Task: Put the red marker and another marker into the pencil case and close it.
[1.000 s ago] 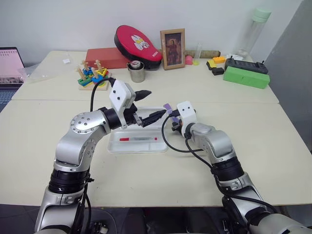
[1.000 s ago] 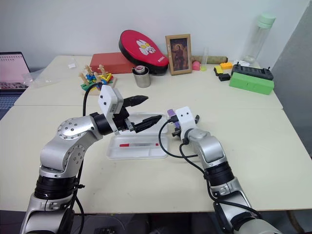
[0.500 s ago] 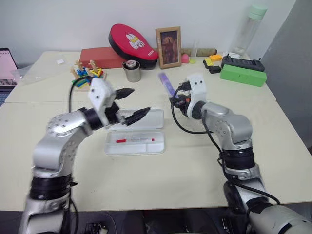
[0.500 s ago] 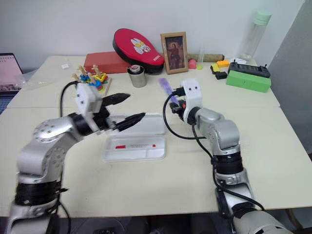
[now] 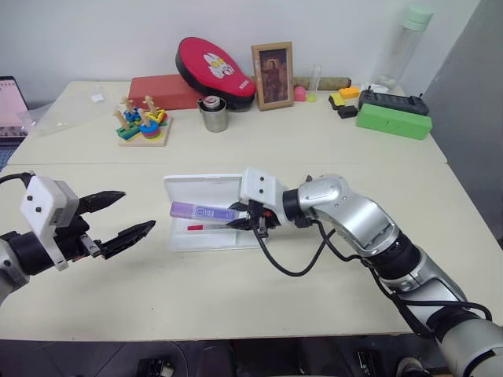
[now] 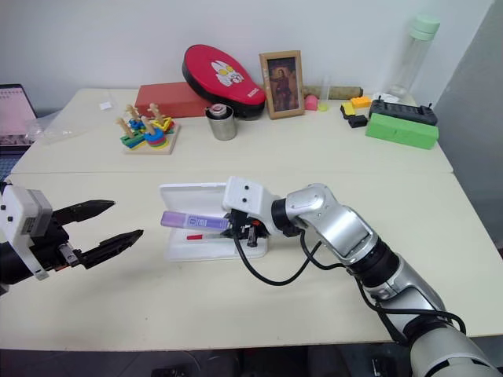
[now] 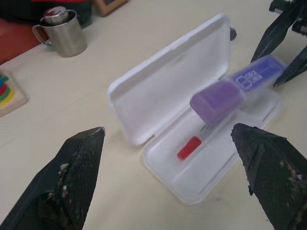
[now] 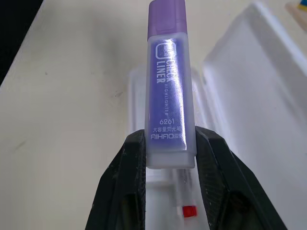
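**Operator:** Over the open pencil case (image 5: 206,213), near the middle of the bench (image 5: 314,298), I have the right pincer (image 5: 241,223) clamped on the pale uncapped end of the purple marker (image 5: 203,210). It hangs just above the tray and isn't in it yet, as far as I can judge.

**Observer:** And the red marker?

**Operator:** The red marker (image 5: 211,227) lies flat in the shallow tray, so I count that part done. What's left: lower and release the purple one, then fold the lid, which lies open behind the tray, over both.

**Observer:** How is the purple one lined up?

**Operator:** Its long axis runs roughly level and side to side across the bench, nearly parallel to the tray's long side and to the red marker below it. The purple cap points toward my left side; the held end faces right. I'd call that a good alignment for setting it down.

**Observer:** Your left arm?

**Operator:** The left pincer (image 5: 124,215) is spread wide and holds nothing, well apart from the case, off to the left above bare bench.
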Motion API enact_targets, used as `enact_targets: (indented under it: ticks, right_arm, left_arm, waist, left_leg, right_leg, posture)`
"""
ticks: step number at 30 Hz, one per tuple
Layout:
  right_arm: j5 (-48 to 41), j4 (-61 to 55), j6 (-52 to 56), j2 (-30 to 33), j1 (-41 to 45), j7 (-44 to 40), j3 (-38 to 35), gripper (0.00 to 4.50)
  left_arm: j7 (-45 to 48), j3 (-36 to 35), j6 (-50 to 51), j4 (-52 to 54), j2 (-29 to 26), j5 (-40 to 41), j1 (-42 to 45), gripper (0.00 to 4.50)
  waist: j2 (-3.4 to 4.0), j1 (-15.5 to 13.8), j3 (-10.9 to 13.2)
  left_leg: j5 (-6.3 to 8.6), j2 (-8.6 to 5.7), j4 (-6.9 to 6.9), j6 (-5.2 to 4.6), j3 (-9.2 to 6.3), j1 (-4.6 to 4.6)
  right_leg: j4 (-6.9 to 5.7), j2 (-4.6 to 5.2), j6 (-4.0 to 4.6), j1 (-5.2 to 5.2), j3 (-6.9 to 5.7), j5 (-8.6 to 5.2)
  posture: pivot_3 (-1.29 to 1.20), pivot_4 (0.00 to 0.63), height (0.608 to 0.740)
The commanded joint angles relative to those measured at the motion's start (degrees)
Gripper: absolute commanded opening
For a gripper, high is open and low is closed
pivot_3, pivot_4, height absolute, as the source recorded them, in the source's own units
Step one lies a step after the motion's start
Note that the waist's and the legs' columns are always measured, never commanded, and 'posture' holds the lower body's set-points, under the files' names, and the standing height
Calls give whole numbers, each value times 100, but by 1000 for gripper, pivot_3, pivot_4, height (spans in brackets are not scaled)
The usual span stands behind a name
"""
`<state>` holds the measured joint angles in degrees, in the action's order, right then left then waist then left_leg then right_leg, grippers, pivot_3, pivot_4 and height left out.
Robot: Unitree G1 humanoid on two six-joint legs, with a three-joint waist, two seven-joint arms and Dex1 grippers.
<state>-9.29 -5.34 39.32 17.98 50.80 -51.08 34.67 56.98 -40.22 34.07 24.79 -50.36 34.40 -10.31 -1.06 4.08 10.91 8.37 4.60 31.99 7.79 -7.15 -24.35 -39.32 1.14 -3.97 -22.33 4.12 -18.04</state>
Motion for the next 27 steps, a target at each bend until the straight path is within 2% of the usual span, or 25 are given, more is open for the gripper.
enact_targets:
  ticks: [1,8,19,20,22,27]
  right_arm:
    - [676,727,-542,-352,225,14,639,1078]
    - [1089,1242,-923,-662,96,-161,934,1078]
    - [1380,1614,-1134,-904,113,-261,742,1078]
    - [1382,1623,-1139,-915,127,-264,706,1637]
    - [1373,1630,-1164,-932,163,-274,616,1866]
    - [1333,1625,-1158,-984,244,-325,384,2977]
  left_arm:
    - [4,-567,-66,159,148,132,-361,4500]
    - [-78,-661,-99,252,206,202,-667,4500]
    - [-221,-421,-88,244,129,207,-472,4500]
    - [-227,-396,-91,230,122,203,-435,4500]
    - [-252,-335,-89,212,109,200,-361,4500]
    - [-282,-216,-99,189,100,180,-262,4500]
  waist:
    - [-2,62,-1]
    - [-8,47,-5]
    - [-10,59,-6]
    - [-10,60,-6]
    - [-10,61,-6]
    - [-10,61,-6]
  left_leg:
    - [0,1,-4,0,1,3]
    - [0,2,-7,0,-3,0]
    - [0,2,-6,1,-2,10]
    - [0,2,-6,1,-1,9]
    - [0,3,-7,1,-2,9]
    - [0,2,-7,1,-2,9]
  right_leg:
    - [0,0,0,2,0,1]
    - [1,-1,5,0,-4,-1]
    - [-6,-1,3,4,-3,0]
    - [-6,-1,3,4,-3,0]
    - [-6,-1,3,4,-3,0]
    - [-7,-1,3,3,-3,0]
  posture:
    - [0,150,740]
    - [0,150,740]
    - [0,150,740]
    - [0,150,740]
    - [0,150,740]
    - [0,150,740]
